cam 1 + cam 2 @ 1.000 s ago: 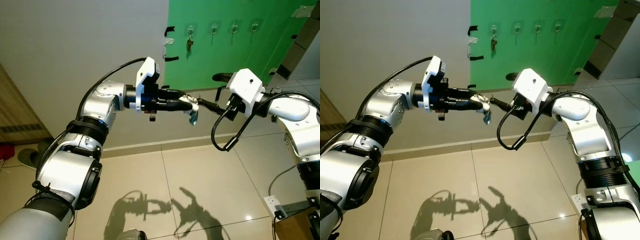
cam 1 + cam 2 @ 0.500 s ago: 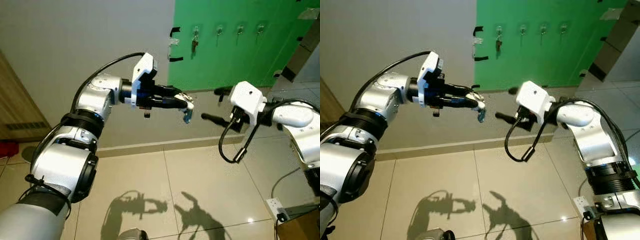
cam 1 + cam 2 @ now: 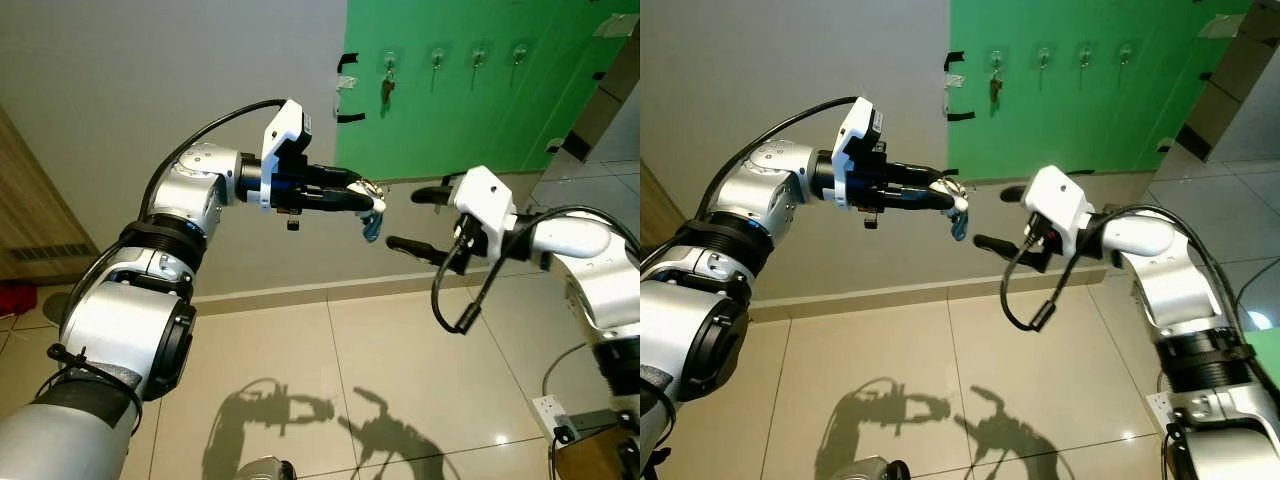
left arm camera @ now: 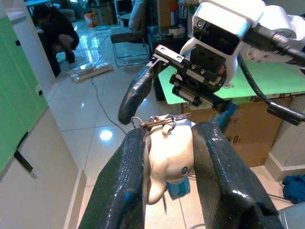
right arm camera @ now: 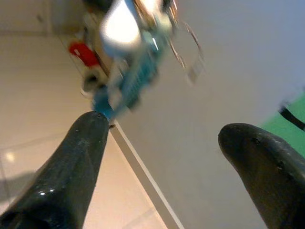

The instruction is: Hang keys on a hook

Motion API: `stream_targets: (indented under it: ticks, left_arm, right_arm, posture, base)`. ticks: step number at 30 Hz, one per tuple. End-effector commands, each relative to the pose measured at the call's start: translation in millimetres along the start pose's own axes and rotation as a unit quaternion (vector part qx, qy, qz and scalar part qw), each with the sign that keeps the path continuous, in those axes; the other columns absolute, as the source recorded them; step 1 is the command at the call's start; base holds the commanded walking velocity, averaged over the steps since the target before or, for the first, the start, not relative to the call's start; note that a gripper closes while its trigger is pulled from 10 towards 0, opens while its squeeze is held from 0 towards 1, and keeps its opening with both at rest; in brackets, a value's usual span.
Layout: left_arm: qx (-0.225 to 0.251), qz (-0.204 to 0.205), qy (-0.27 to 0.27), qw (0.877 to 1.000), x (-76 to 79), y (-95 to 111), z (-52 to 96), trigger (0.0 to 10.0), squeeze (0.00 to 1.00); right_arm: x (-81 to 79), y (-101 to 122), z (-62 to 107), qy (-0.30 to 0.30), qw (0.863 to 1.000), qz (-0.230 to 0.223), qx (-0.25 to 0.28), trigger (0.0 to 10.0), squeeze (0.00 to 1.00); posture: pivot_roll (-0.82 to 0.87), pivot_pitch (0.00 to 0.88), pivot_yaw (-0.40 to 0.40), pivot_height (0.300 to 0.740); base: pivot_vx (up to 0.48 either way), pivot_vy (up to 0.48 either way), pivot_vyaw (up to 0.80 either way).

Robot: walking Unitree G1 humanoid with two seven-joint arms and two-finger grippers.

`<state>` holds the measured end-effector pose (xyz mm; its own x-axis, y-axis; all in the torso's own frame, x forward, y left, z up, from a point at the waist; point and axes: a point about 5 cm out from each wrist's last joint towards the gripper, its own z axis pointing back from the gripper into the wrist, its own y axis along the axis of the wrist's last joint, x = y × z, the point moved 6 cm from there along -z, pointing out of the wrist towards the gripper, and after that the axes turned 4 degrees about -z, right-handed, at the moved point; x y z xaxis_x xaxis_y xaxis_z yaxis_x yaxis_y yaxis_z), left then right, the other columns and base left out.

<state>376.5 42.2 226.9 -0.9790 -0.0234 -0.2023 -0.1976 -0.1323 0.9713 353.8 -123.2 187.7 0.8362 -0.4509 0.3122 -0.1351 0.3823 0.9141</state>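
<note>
My left gripper (image 3: 368, 197) is shut on a bunch of keys (image 3: 372, 214) with a white fob (image 4: 167, 149) and a small blue tag, held out at chest height before the grey wall. The key ring (image 4: 162, 122) pokes out past the fingertips. My right gripper (image 3: 408, 220) stands open a short way to the right of the keys, with nothing between its fingers. In the right wrist view the keys (image 5: 134, 45) show blurred beyond the open fingers (image 5: 78, 162). A row of hooks (image 3: 436, 56) sits high on the green panel (image 3: 450, 120).
The leftmost hook (image 3: 386, 62) carries another bunch of keys (image 3: 385, 90). Black tape marks (image 3: 346, 90) edge the green panel. A beige tiled floor (image 3: 380, 380) lies below, a wall socket (image 3: 552, 412) at lower right. A crouching person (image 4: 55, 31) shows in the left wrist view.
My right gripper has moved down and stayed open. The left gripper keeps the keys and has lifted them slightly. The camera has shifted a little.
</note>
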Motion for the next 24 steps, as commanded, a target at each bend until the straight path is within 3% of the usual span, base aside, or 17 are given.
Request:
stream_targets:
  ticks: [1,10,11,24]
  left_arm:
    - [-0.001,-0.024,-0.004,1.0,-4.3,13.9,-1.2,10.0,0.0]
    - [-0.002,-0.023,-0.004,1.0,-4.2,12.6,-3.9,10.0,0.0]
    - [-0.001,-0.022,-0.004,1.0,-4.4,13.2,-5.2,10.0,0.0]
    - [0.015,-0.022,-0.012,1.0,-3.5,19.6,-10.6,10.0,0.0]
  right_arm:
    - [2.6,13.1,2.5,0.001,1.0,0.003,0.019,10.0,1.0]
    - [-6.2,24.8,2.5,0.032,0.997,-0.046,0.047,10.0,1.0]
    - [-7.5,24.6,2.1,0.035,0.997,-0.056,0.047,10.0,0.0]
    - [-5.2,21.3,-4.3,0.025,0.994,-0.093,0.05,9.7,0.0]
  posture:
    - [-0.06,0.0,0.072,0.74]
    - [-0.07,0.0,0.074,0.74]
    - [-0.07,0.0,0.075,0.74]
    - [-0.07,0.0,0.076,0.74]
  base:
    - [0.0,0.0,0.0]
    - [0.0,0.0,0.0]
    - [0.0,0.0,0.0]
    - [0.0,0.0,0.0]
